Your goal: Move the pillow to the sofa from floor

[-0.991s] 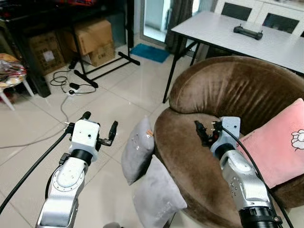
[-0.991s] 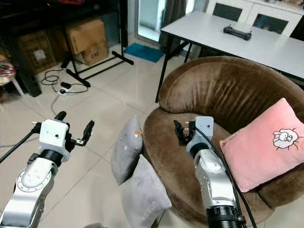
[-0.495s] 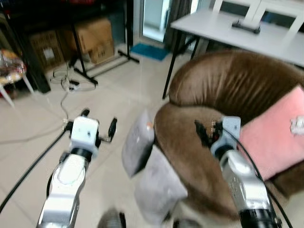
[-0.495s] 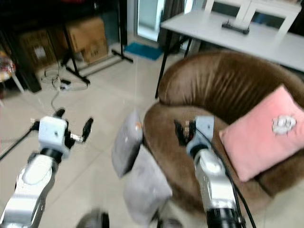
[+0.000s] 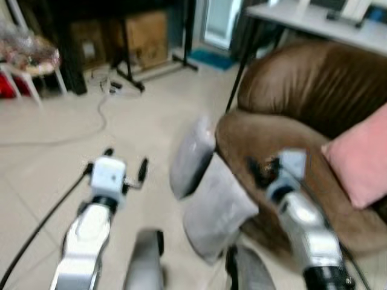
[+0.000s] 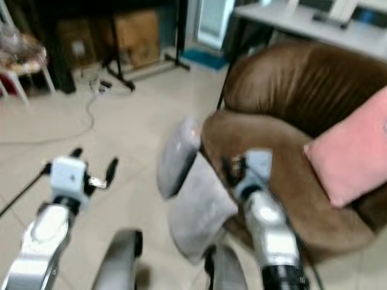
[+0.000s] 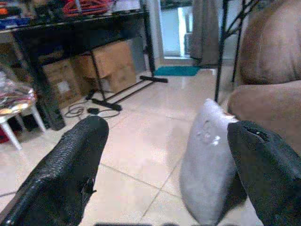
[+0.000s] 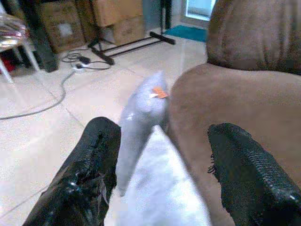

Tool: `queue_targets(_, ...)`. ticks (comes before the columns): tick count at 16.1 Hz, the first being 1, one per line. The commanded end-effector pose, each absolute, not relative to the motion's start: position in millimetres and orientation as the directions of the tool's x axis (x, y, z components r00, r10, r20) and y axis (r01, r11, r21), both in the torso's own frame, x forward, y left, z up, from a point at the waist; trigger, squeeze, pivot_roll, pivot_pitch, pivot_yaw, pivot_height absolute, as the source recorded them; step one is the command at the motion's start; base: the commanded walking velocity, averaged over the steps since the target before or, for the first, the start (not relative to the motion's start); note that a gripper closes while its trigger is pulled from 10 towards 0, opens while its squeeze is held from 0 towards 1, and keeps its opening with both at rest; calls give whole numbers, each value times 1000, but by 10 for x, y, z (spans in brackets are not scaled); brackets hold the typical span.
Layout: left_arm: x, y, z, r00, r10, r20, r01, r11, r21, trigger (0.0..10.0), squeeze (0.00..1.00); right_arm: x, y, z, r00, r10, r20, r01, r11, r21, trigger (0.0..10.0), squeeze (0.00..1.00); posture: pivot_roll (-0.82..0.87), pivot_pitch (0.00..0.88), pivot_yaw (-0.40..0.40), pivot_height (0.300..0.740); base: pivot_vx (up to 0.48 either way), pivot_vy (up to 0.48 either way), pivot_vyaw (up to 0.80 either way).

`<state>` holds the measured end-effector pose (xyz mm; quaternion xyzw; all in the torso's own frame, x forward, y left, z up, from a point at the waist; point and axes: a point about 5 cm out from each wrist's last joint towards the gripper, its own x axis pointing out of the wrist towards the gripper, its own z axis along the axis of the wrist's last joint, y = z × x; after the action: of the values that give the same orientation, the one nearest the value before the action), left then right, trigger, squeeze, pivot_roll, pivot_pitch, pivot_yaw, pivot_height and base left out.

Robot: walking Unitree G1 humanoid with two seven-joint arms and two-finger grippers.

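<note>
You've got two grey pillows on the floor against the front of the brown sofa (image 5: 314,96); the upright grey pillow (image 5: 192,156) stands on edge, long axis near vertical, leaning on the sofa's rounded front, small orange tag near its top; the lower grey pillow (image 5: 219,208) is tilted, one corner toward the sofa base, touching the upright one; one pink pillow (image 5: 361,154) already sits on the sofa seat, leaning on the backrest; head views are blurred; your left claw (image 5: 126,169) hovers above the floor tiles (image 5: 54,163) beside the upright pillow, fingers spread apart, empty; your right claw (image 8: 162,155) is over the sofa's front edge above the lower pillow, fingers apart, gripping nothing; at least three cardboard boxes (image 7: 110,66) sit under a dark rack, contents hidden; a white table (image 6: 314,27) stands behind the sofa.
</note>
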<state>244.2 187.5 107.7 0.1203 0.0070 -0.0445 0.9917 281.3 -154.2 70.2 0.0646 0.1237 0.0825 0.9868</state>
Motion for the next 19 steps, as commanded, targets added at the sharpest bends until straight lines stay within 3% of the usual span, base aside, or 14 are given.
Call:
queue_targets(1, 2485, 1812, 1174, 994, -110, 20, 102, 967, 234, 10000, 0, 2853, -1631, 771, 963, 161, -216, -137, 983, 121, 10000, 0, 11, 0, -72, 571, 0, 0, 0)
queue_targets(5, 2487, 1818, 1184, 993, -115, 27, 106, 969, 225, 10000, 0, 2902, -1617, 801, 965, 159, -208, -138, 984, 114, 10000, 0, 9, 0, -72, 571, 0, 0, 0)
queue_targets(19, 2480, 1783, 1165, 991, -135, 17, 129, 970, 205, 10000, 0, 2928, -1594, 767, 963, 139, -231, -125, 989, 73, 10000, 0, 3, 0, -77, 571, 301, 0, 0)
